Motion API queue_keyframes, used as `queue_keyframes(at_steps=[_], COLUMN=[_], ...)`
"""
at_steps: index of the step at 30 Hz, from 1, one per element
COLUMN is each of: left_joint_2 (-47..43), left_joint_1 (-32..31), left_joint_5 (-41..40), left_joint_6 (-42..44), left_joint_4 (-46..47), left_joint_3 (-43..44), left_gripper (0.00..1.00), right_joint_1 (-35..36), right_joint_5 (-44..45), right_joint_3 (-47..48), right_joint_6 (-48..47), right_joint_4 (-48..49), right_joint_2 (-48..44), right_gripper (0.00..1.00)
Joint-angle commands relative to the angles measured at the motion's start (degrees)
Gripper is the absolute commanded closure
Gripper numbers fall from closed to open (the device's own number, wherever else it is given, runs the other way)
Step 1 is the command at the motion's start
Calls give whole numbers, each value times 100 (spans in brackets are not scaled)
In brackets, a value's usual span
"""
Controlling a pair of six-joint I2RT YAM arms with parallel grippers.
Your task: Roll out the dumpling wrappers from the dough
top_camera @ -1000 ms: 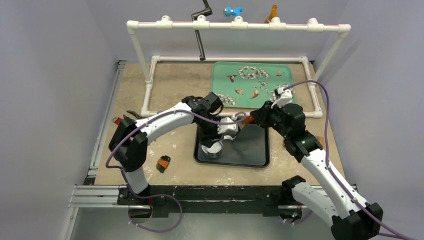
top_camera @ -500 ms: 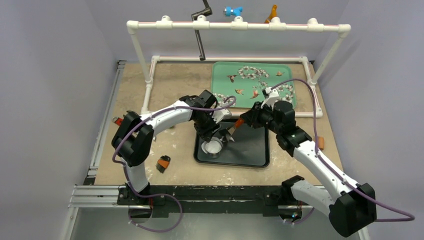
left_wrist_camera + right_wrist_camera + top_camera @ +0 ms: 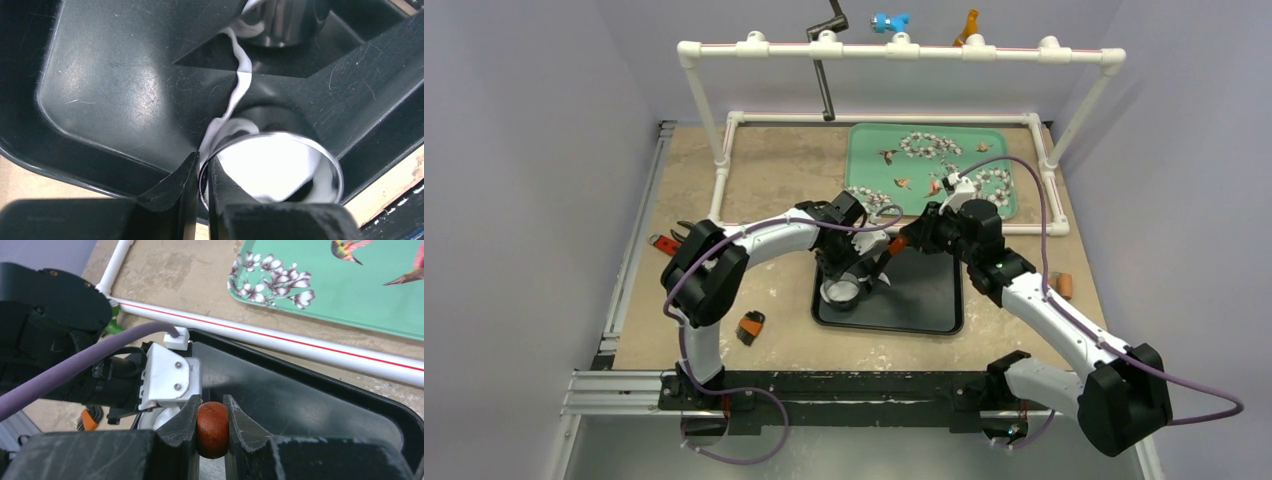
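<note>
Top external view: the left end effector (image 3: 842,276) is lowered over the near-left part of the black tray (image 3: 929,312), directly above a metal ring cutter (image 3: 841,292). The right end effector (image 3: 902,244) hangs just beside it on the far right. The tray rests on a mottled tan bench (image 3: 774,170). Beyond both end effectors are a green patterned tray (image 3: 874,140) and a white pipe frame (image 3: 884,50), and plain walls close in the cell. Left wrist view: the left end effector (image 3: 200,172) is pinched on the wall of the ring cutter (image 3: 325,160), with one finger inside and one outside. The dumpling wrapper (image 3: 272,162) lies flat inside the ring, just ahead of the fingertips. A thin dough scrap (image 3: 241,82) trails away beyond it across the tray floor (image 3: 100,100). The wrapper is judged light, soft, tacky and easily torn. Lift it at the rim or support it from beneath, and never pinch its centre. The tray floor is smooth and scratched, so sticking is possible. Right wrist view: the right end effector (image 3: 212,407) is clamped on a red-brown rounded handle (image 3: 212,427). What the handle belongs to cannot be determined.
</note>
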Motion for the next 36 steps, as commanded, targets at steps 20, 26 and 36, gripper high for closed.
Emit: queue_keyframes(at_steps=[20,26,36], left_joint_2=[206,-124,-337], left_joint_1=[-549,-490,-1370], left_joint_5=[-263,-96,347], left_joint_6=[1766,1519,311], left_joint_4=[90,-422,-493], left_joint_3=[1042,1297,769], left_gripper=[72,67,53], right_joint_1=[42,38,38], right_joint_5=[3398,2702,2430], right_joint_3=[402,489,569], right_joint_6=[-89,-42,30], right_joint_4=[-1582,-1492,-1419], right_joint_2=[-821,-1308,-1379], right_gripper=[100,100,100])
